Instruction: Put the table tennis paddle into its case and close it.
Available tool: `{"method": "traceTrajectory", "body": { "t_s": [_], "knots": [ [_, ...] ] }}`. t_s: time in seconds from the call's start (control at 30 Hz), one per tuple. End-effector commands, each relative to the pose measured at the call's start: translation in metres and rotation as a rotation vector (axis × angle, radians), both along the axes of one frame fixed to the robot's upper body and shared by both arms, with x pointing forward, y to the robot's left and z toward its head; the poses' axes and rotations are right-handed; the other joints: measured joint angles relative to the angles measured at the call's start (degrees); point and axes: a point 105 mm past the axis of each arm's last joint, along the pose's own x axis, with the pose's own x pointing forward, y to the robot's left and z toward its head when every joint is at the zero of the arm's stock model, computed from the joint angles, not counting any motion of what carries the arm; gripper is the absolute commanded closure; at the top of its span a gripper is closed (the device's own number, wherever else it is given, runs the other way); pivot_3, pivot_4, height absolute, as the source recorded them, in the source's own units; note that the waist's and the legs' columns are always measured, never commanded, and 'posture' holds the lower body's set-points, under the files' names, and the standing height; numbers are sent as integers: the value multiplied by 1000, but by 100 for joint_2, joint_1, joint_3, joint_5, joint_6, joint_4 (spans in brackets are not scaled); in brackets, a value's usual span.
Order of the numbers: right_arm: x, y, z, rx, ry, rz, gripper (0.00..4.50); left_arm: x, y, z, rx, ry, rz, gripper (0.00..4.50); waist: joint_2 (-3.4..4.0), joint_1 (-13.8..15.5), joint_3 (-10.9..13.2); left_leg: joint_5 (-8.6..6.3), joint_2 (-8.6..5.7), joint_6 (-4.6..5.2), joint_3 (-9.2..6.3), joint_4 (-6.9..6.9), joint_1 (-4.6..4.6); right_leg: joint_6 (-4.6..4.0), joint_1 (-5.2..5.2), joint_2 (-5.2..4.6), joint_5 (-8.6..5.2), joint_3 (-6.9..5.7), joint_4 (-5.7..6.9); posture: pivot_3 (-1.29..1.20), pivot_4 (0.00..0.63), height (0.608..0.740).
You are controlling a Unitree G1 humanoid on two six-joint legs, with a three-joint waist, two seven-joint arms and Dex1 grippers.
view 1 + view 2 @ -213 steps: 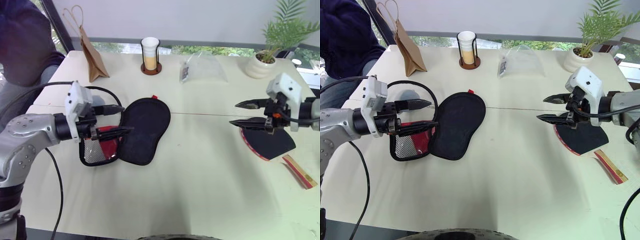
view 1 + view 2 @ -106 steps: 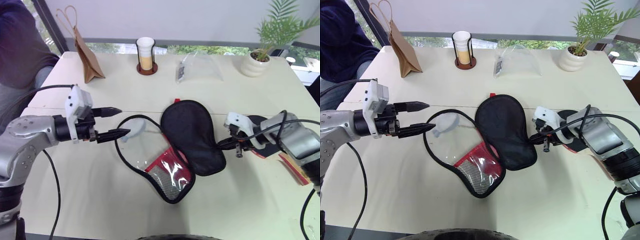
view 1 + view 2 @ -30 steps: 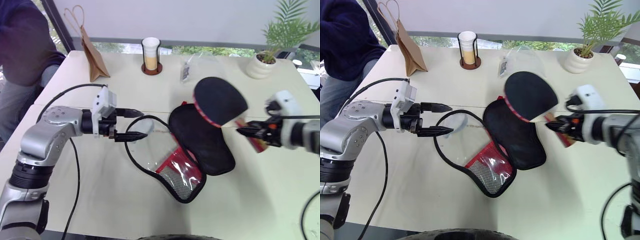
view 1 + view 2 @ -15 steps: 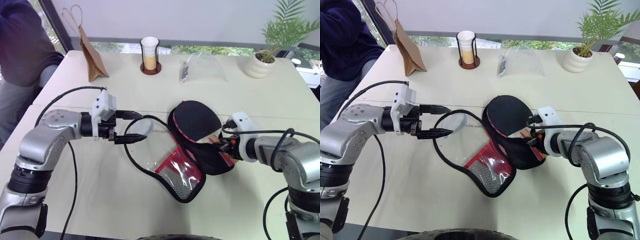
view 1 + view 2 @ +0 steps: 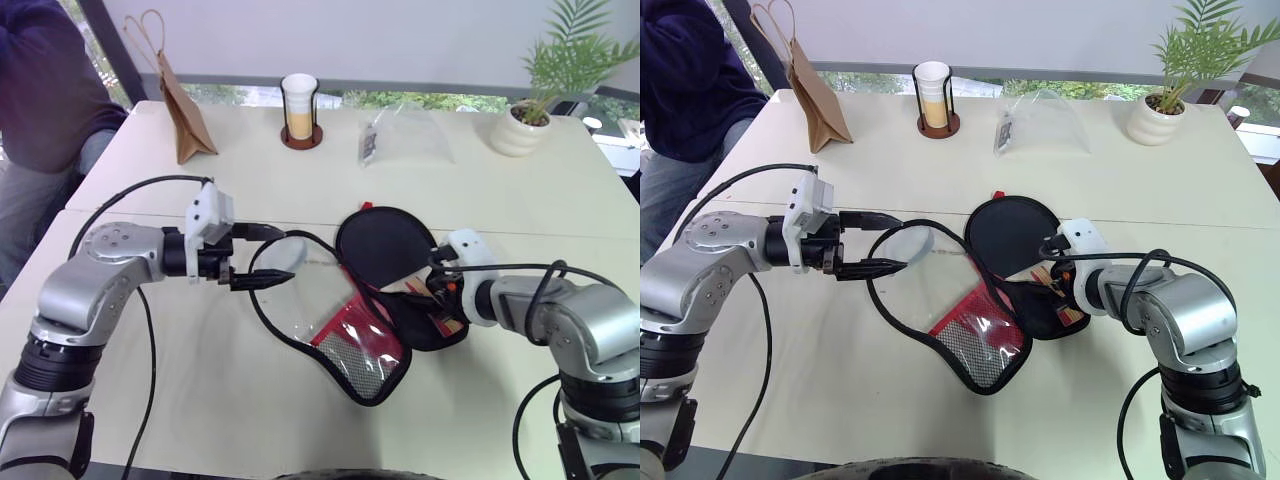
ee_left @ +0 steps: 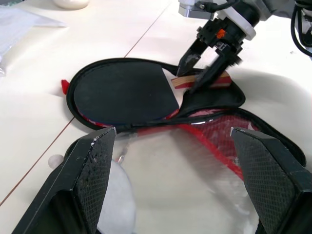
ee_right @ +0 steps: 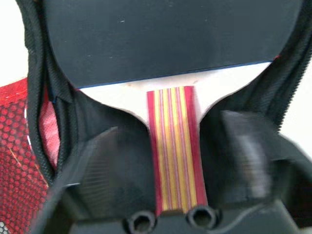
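Two grippers, left and right, both spread apart, right astride the table tennis paddle handle in the open case.

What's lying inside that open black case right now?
The table tennis paddle lies face up in one half of the open case, handle between the right gripper's open fingers. The paddle hides the lining beneath it; the other half lies flipped open.

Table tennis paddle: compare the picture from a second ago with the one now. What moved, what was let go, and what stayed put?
The table tennis paddle stayed put in the open case, its handle lying between the fingers of the right gripper, which opened and let go. The left gripper stayed open beside the case's flap. The paper bag and cup are unchanged.
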Motion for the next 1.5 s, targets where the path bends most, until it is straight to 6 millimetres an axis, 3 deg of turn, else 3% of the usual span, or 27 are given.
{"method": "traceTrajectory", "body": {
  "t_s": [0.03,0.2,0.37,0.47,0.6,0.8,0.9,1.07,1.27,1.33,1.43,1.5],
  "knots": [
    [0,7,38,28,-129,116,27,-2,7,13,-6,-44,19,580,0,0,0,-1,0,1,0,0,0,0,0,0,0,0,0,0,150,740],
    [-19,34,72,90,-235,421,27,0,30,10,57,-39,69,580,0,-24,0,-13,4,23,-1,-4,1,0,-1,3,0,-1,-3,0,150,740],
    [-2,20,74,21,-288,436,27,6,74,9,211,-78,157,580,-1,-34,0,-14,3,24,0,-4,2,0,0,3,0,-1,-5,0,150,740],
    [2,15,79,30,-314,477,27,-1,101,2,332,-72,164,580,1,-40,1,-13,3,23,3,-5,1,-1,-3,2,0,0,-6,0,150,740],
    [12,6,83,13,-362,502,27,-12,110,-15,399,-55,123,580,1,-24,1,-14,4,24,4,-5,2,-1,-1,-2,0,0,-6,0,150,740],
    [25,-11,96,-9,-413,467,27,-9,56,-46,237,-109,30,580,3,29,1,-15,2,25,3,-3,1,-1,1,-13,0,1,-4,0,150,740],
    [26,-19,104,-35,-433,451,27,-3,30,-51,181,-157,0,580,-4,15,4,-15,2,25,4,-3,-1,0,-1,-11,0,1,-5,0,150,740],
    [25,-35,120,-58,-471,397,27,5,1,-34,62,-181,-72,580,-3,14,4,-14,5,23,4,-4,-1,0,-4,-5,0,1,-3,0,150,740],
    [25,-77,141,-105,-517,219,27,32,-52,7,-121,-196,-176,580,-6,73,3,-13,1,22,3,4,-1,1,4,-5,1,-2,-3,0,150,740],
    [24,-88,146,-115,-531,170,27,43,-70,7,-132,-200,-197,580,-6,82,3,-12,-1,22,3,11,-1,2,8,-4,2,-6,-4,0,150,740],
    [22,-108,155,-127,-557,77,27,69,-114,-6,-132,-178,-191,580,-6,85,3,-7,-4,16,7,12,2,3,12,0,2,-6,-1,0,150,740],
    [20,-113,157,-131,-560,47,27,77,-131,-15,-114,-170,-188,580,-11,93,6,-3,-6,25,10,11,2,4,12,0,2,-6,-2,0,150,740]
  ]
}}
